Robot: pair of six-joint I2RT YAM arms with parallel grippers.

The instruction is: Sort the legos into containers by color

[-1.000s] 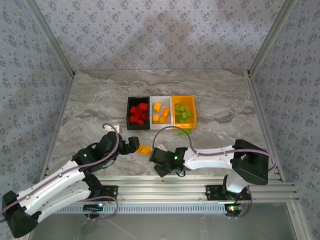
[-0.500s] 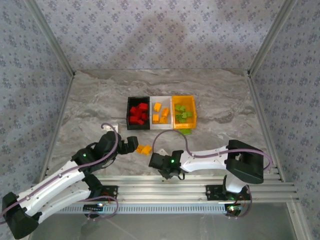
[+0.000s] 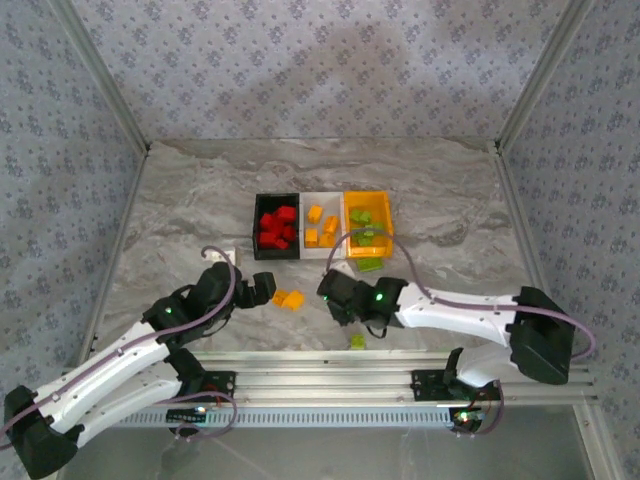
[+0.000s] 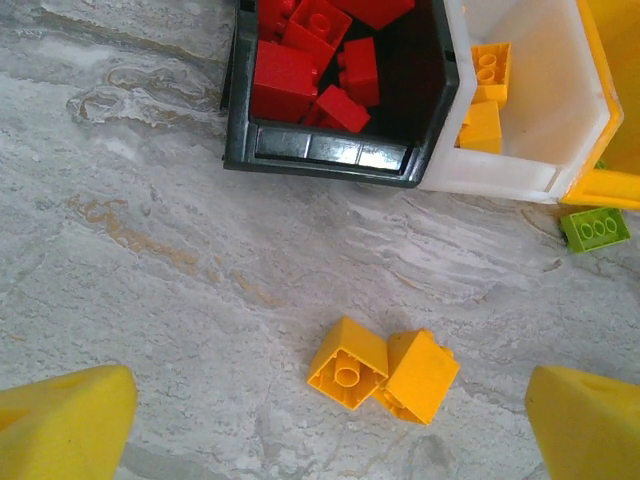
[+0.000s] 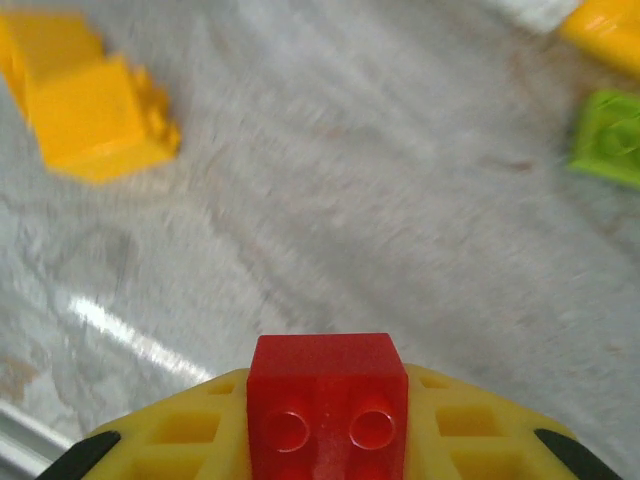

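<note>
**Sorting nearly finished, one red brick in the grip**

The black bin (image 4: pixel 330 150) has the red legos, the white bin (image 4: pixel 500 175) orange-yellow ones, and the orange bin (image 3: pixel 389 225) green ones. Two orange-yellow bricks (image 4: pixel 380 368) and two green bricks (image 3: pixel 369 264) (image 3: pixel 357 341) wait on the table (image 3: pixel 200 200). The right fingers (image 5: pixel 455 415) clench a red brick (image 5: pixel 327 395) near the bins, studs toward the wrist. I cannot tell its long axis. The left fingers (image 4: pixel 70 425) are released.

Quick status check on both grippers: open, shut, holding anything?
Left gripper: open, empty, above two orange-yellow legos on the table.
Right gripper: shut on a red lego.
</note>
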